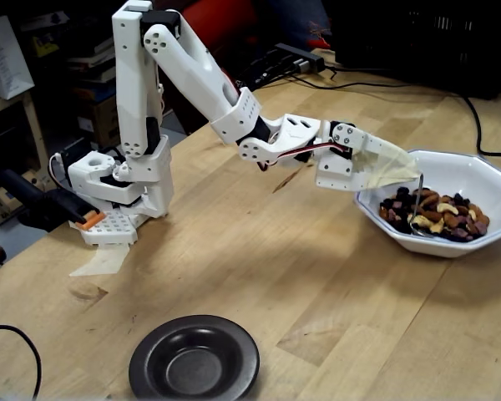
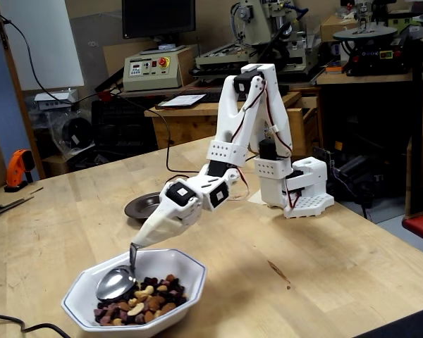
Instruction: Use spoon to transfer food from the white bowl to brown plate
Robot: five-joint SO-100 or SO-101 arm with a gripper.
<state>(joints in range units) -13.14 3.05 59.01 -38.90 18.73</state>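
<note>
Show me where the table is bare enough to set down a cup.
The widest bare patch is the wood between the brown plate and the white bowl. Another open stretch lies in front of the arm's base, toward the table's near edge. It is crowded at the bowl, where the hand holds the spoon by the food.

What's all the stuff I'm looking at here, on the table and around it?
white bowl: one, white with dark blue rim line, on the wooden table.
food: one heap, mixed brown, pale and dark nuts and fruit, inside the bowl.
spoon: one, shiny silver, its scoop down in the bowl at the food's edge.
brown plate: one, dark glossy, empty, apart from the bowl.
workshop machines: several, grey, on benches behind.
arm: one, white, reaching to the bowl.
fingers: wrapped in off-white tape around the spoon handle.
</note>
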